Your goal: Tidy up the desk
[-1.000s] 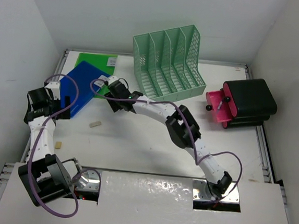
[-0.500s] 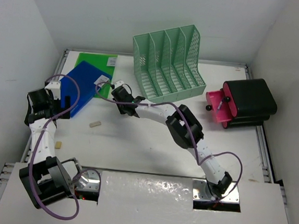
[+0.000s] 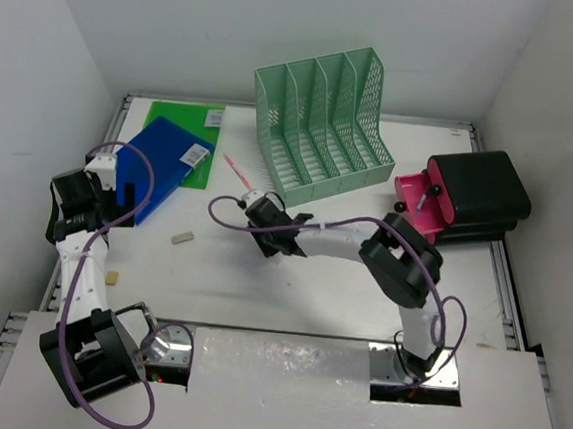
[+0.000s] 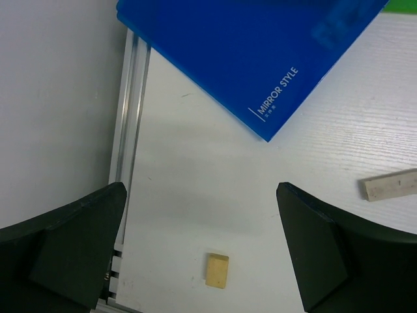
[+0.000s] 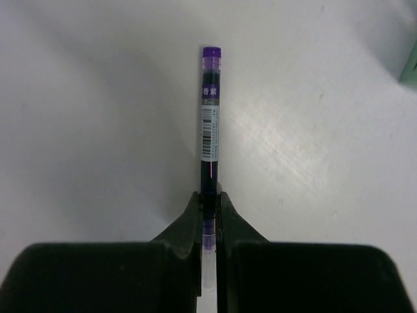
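Since a second ago: found right gripper [image 3: 255,200] drawn back from the blue folder [image 3: 160,168] toward mid-desk, with jaws gone from parted to clamped. Seen in the right wrist view pinching a purple pen [image 5: 210,111] by its lower end, barrel sticking straight out past the fingertips. Another pen seen from above as a thin pink line pointing toward the far left and ending near the green folder [image 3: 179,120]. Cannot tell whether the held pen's tip touches the surface.

Found left gripper [image 4: 202,222] spread wide, holding nothing, at the left rail with the blue folder's corner just ahead of its fingers. Logged a beige block [image 4: 217,269] below, between the fingers, and a beige strip [image 4: 389,184] off to the right.

Containers:
- Mint-green file rack [image 3: 320,117] just beyond the pen, four slots, only mesh walls showing.
- Black case [image 3: 479,196] at far right, with a pink tray [image 3: 418,208] at its mouth. Small dark items on the tray, too small to identify.

Found desk [image 3: 260,292] directly beneath both grippers, white, running out to silver rails.
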Robot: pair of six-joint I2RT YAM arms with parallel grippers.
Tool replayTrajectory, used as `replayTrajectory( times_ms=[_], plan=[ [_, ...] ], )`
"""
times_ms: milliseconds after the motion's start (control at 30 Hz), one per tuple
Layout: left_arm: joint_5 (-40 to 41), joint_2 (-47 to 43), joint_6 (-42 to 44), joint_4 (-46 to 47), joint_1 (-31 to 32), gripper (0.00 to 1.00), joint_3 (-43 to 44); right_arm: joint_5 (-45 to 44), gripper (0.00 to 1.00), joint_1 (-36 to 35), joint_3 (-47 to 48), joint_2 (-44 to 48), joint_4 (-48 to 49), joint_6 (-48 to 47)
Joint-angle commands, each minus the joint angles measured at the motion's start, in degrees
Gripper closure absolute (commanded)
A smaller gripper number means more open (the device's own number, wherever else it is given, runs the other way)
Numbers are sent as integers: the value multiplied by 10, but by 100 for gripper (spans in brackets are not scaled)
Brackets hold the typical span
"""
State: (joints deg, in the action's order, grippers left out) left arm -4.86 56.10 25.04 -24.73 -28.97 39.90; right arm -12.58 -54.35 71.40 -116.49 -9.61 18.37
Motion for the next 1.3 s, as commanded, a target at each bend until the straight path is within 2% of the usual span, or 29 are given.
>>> replayTrajectory(
  times_ms=[0, 100, 333, 433, 467, 533, 567, 733, 833, 967, 1267],
  plan=[
    [-25, -13, 5, 5, -2, 0, 11, 60, 100, -8, -96, 80, 17, -11],
    [-36, -9, 8, -8, -2, 1, 20, 60, 100, -8, -117, 150, 31, -32],
    [-38, -17, 16, -19, -2, 1, 24, -23, 100, 22, -69, 288, -67, -139],
    [-38, -23, 21, -19, -1, 0, 18, -100, 100, 91, -91, 358, -89, -138],
    [-38, -24, 22, -19, -2, 0, 17, -184, 100, 125, -102, 389, -99, -137],
    [-40, -25, 23, -17, -2, 1, 13, -254, 100, 164, -114, 412, -128, -149],
    [-42, -26, 24, -12, -2, 0, 11, -277, 100, 213, -127, 428, -133, -149],
    [-59, -16, 19, -1, -2, 0, 6, -312, 100, 346, -158, 420, -119, -179],
    [-63, -10, 19, -3, -2, 0, 11, -264, 100, 394, -143, 390, -114, -215],
    [-56, -14, 24, -7, -2, 0, 11, -253, 100, 418, -143, 361, -96, -214],
    [-48, -23, 32, -9, -1, 0, 8, -254, 100, 421, -148, 282, -68, -215]
  ],
)
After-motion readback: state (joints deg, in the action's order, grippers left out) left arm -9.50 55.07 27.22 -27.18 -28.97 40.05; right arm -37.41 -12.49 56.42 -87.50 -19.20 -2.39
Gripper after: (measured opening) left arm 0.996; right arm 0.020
